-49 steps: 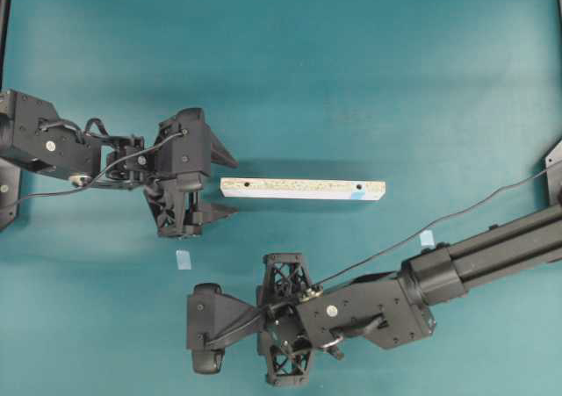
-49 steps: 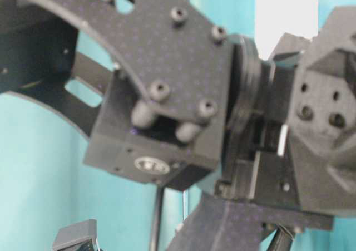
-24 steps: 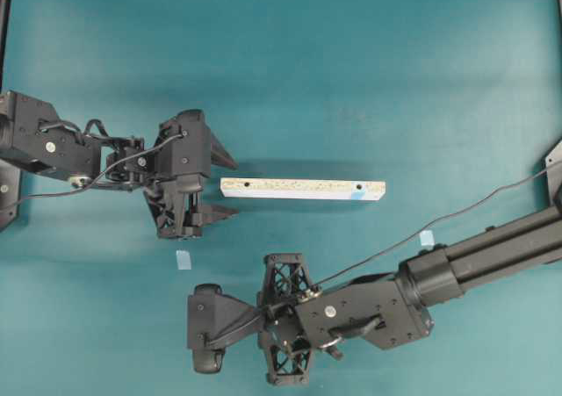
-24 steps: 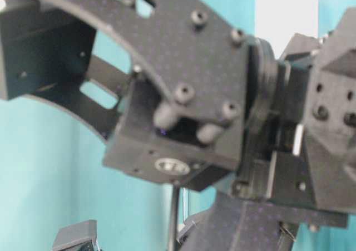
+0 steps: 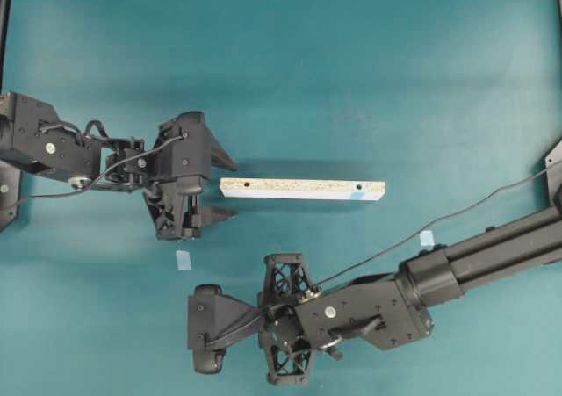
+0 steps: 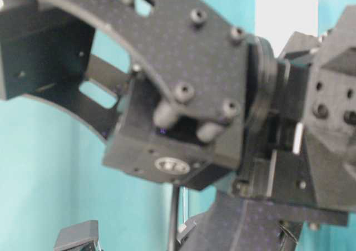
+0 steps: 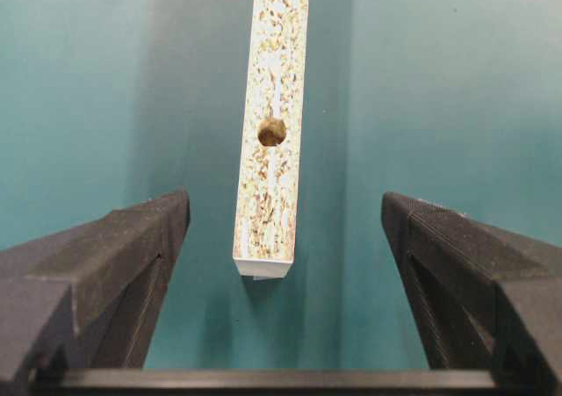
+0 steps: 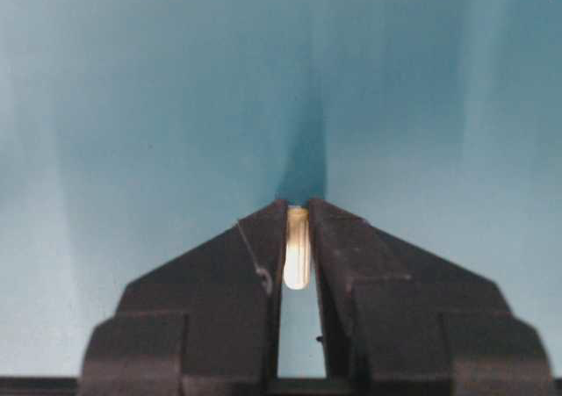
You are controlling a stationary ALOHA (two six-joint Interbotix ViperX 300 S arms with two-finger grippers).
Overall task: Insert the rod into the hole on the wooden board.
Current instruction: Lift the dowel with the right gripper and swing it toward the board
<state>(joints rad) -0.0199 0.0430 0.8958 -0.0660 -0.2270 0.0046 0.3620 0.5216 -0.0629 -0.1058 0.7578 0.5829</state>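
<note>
The wooden board lies flat mid-table, with a hole near each end and a blue mark at its right end. My left gripper is open, its fingers either side of the board's left end. In the left wrist view the board and its near hole lie between the spread fingers. My right gripper is low, in front of the board, pointing left. In the right wrist view it is shut on the rod, a short cream peg held at the fingertips above bare table.
Two small pale-blue square markers lie on the teal table, one below the left gripper, one near the right arm. The right arm fills the table-level view. A black mount sits at the right edge.
In the table-level view the right arm shifted a little to the right a second ago, then held still. The left gripper and board have not visibly moved.
</note>
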